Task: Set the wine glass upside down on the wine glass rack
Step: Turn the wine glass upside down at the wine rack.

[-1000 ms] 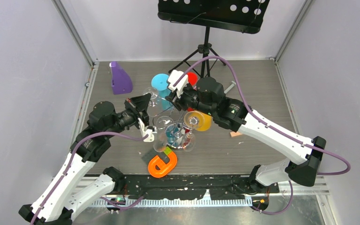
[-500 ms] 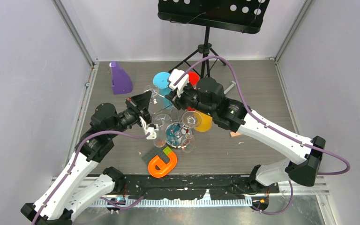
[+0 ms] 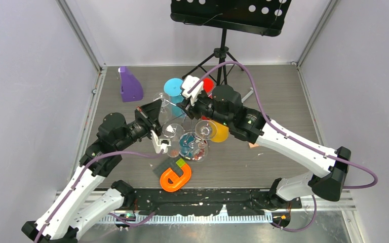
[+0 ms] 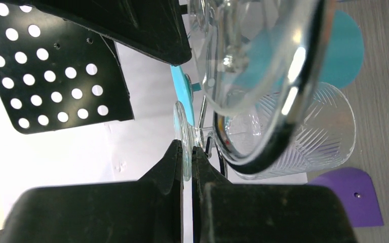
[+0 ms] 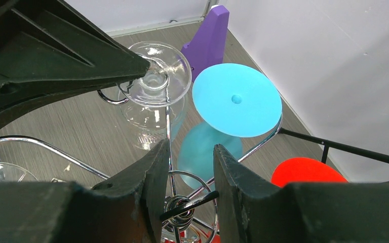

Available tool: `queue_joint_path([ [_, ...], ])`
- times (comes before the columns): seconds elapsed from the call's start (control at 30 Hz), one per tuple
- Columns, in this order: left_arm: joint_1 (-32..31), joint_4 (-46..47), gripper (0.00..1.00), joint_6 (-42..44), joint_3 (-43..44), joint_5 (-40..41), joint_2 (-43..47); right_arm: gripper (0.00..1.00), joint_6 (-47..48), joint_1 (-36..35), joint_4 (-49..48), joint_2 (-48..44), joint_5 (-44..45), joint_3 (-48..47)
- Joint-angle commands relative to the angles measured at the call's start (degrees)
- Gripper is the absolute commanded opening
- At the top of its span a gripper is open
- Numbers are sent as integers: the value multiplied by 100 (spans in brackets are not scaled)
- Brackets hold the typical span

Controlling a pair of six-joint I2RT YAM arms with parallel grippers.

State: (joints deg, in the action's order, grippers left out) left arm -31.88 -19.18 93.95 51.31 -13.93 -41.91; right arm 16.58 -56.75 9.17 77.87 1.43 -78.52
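The clear wine glass (image 5: 154, 81) hangs foot up, bowl down, beside a curled arm of the chrome wine glass rack (image 5: 45, 152). My left gripper (image 4: 188, 152) is shut on the edge of its foot (image 4: 185, 126); in the top view this gripper (image 3: 156, 110) is at the rack's left side. My right gripper (image 5: 190, 162) stands over the rack's top coil (image 5: 182, 207), its jaws parted on either side of it. In the top view it (image 3: 185, 107) is above the rack (image 3: 198, 154).
A blue glass (image 5: 235, 98), a red one (image 5: 306, 174) and a yellow one (image 3: 220, 131) hang upside down on the rack. A purple block (image 3: 129, 85) stands at the back left, a black music stand (image 3: 223, 55) behind, and an orange piece (image 3: 174, 178) in front.
My left arm has edged slightly toward the rack with the clear glass still held. My right gripper has stayed over the rack's top.
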Motion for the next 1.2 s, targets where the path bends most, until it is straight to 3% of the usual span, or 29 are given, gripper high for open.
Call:
queue_joint_path([
  [0.0,63,354,0,649,228,662,3,5,-53,-310,804,80,-976,188],
  [0.2,59,-22,0,1083,378,932,-106,5,-73,-314,833,87,-968,206],
  [0.4,59,-235,0,1002,460,1142,-73,5,-63,-317,857,83,-880,193],
  [1.17,-45,-632,0,549,-108,625,832,5,-296,-308,940,295,-520,1],
])
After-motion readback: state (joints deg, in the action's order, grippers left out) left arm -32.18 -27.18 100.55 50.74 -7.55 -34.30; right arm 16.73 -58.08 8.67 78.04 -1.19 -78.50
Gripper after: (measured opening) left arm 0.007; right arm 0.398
